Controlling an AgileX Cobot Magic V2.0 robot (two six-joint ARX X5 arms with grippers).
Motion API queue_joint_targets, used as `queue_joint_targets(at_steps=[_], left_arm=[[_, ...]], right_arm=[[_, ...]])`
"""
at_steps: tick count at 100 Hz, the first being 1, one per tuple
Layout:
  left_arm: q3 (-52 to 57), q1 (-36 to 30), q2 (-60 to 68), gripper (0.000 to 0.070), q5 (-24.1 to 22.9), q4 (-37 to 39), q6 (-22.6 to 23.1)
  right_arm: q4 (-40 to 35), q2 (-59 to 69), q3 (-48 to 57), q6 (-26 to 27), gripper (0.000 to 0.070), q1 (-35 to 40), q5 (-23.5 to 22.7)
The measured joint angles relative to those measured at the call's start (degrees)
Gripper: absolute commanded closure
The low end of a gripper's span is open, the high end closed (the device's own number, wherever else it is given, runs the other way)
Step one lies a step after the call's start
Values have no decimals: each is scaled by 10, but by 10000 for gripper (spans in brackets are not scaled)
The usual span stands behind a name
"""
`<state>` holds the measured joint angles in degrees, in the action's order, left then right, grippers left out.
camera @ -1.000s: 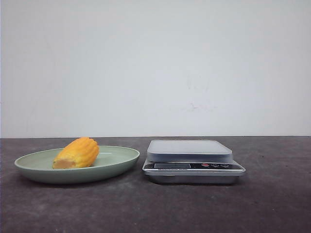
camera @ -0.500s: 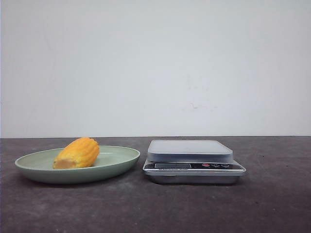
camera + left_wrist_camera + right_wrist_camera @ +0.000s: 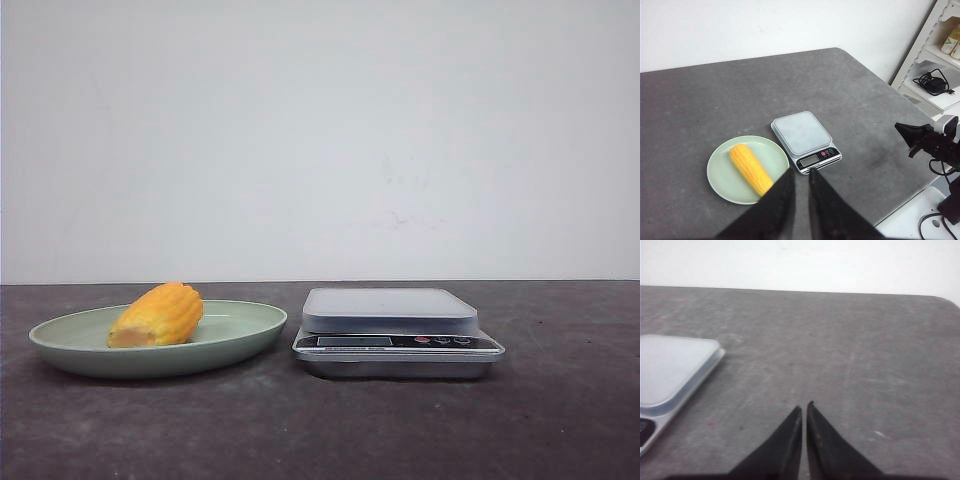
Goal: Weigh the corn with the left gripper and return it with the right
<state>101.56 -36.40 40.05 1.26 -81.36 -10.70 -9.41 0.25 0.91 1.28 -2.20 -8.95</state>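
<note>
Dark grey speckled tabletop under a plain white wall, and the stubby yellow-orange corn cob lies on its side in the shallow pale green plate, just beside the silver digital kitchen scale. It looks light, stiff and rounded, likely to roll, so a hold across its middle seems best. The black left gripper hovers high above the plate, fingers nearly together, holding nothing. The black right gripper sits low beside the scale, apparently closed and empty.
</note>
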Motion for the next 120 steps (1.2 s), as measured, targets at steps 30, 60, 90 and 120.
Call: queue_joint_targets(at_steps=[30, 60, 90, 120], left_arm=[[0, 0, 0, 689, 0, 0, 0], [0, 18, 0, 689, 0, 0, 0], [-20, 154, -17, 689, 2, 12, 5], [-256, 291, -49, 689, 168, 312, 1]], right_arm=[[0, 0, 0, 0, 690, -2, 0], [0, 0, 0, 0, 690, -2, 0], [0, 0, 0, 0, 690, -2, 0], [0, 0, 0, 0, 690, -2, 0]])
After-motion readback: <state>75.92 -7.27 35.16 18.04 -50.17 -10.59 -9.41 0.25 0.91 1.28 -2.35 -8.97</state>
